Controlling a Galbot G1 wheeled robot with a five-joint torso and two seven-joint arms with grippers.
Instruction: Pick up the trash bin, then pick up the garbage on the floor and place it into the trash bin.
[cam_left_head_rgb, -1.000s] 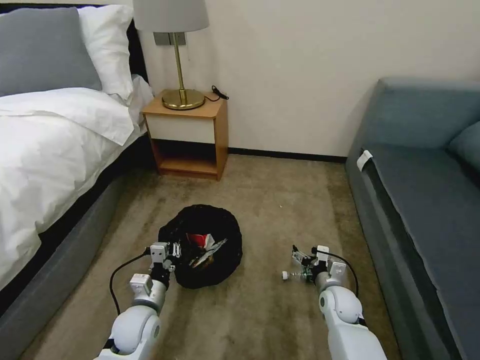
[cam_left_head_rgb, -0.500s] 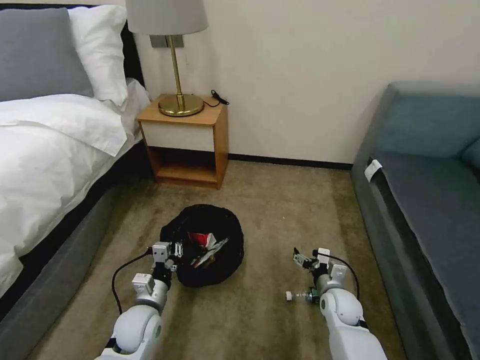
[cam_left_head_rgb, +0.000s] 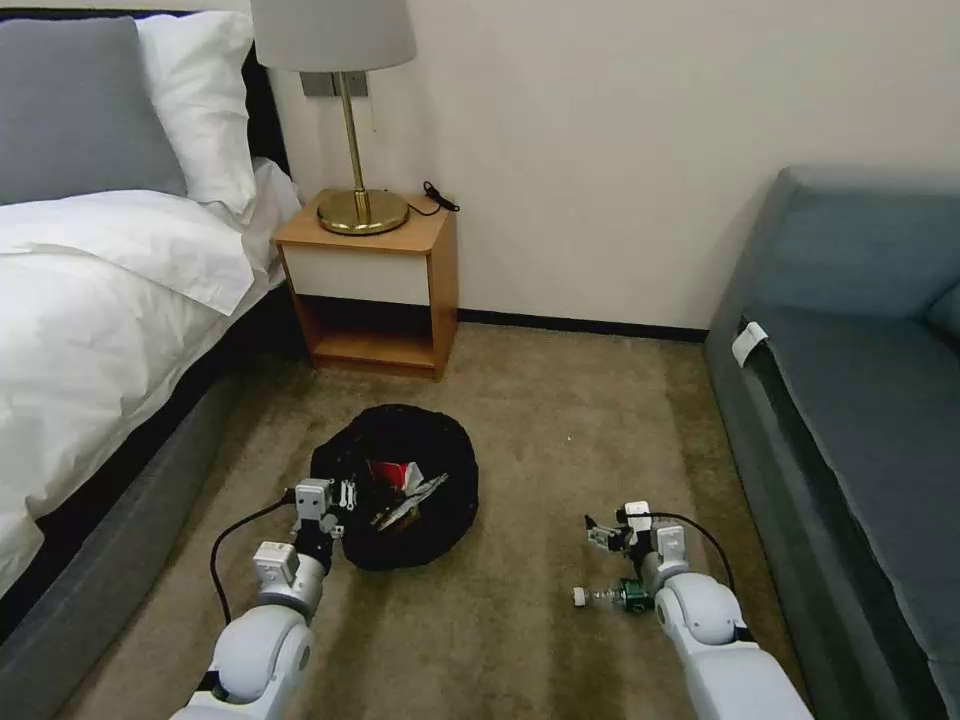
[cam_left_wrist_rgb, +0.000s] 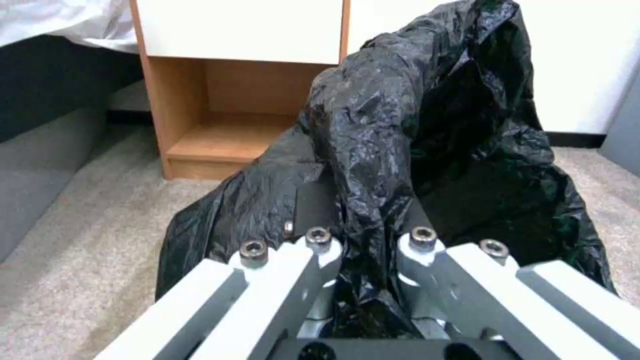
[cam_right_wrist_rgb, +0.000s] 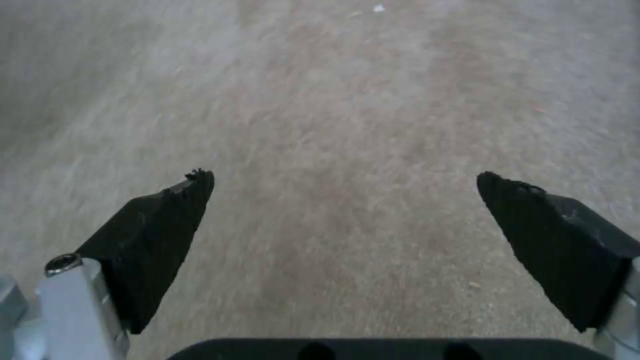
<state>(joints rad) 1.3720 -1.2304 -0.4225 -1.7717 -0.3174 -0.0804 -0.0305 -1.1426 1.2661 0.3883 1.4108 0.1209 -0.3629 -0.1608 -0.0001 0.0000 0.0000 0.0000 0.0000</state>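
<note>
Bed (cam_left_head_rgb: 90, 300) along the far left, white duvet hanging over a grey base. Nightstand (cam_left_head_rgb: 370, 285) next to it against the wall, brass lamp (cam_left_head_rgb: 350, 110) on top.

Left gripper (cam_left_head_rgb: 345, 497) is at the near-left rim of the trash bin (cam_left_head_rgb: 395, 485). In the left wrist view its fingers (cam_left_wrist_rgb: 320, 250) are drawn in close on a bunched fold of the black bag (cam_left_wrist_rgb: 400, 150), which rises up between them; the grip is on the liner at the rim. No white wall of the bin can be made out, the bag covers everything. Whether the bin is off the floor (cam_left_head_rgb: 540, 440) or resting on it cannot be told.

Inside the bin: a red-and-white packet (cam_left_head_rgb: 395, 474) and a silvery-white wrapper (cam_left_head_rgb: 410, 502) lying just beside it, toward the near side.

Small white speck (cam_left_head_rgb: 569, 438) on the carpet, between the bin and the sofa.

Bottle (cam_left_head_rgb: 608, 597) lies on its side on the floor, white cap pointing toward the bin, green label at the end nearest the right arm. It is well apart from the bin.

Right gripper (cam_left_head_rgb: 597, 530) hangs just beyond the bottle, farther from the robot. In the right wrist view the two black pads (cam_right_wrist_rgb: 160, 235) stand wide apart with bare carpet between them; nothing held.

Blue-grey sofa (cam_left_head_rgb: 860, 400) on the far right, white tag (cam_left_head_rgb: 748, 342) on its front edge.
</note>
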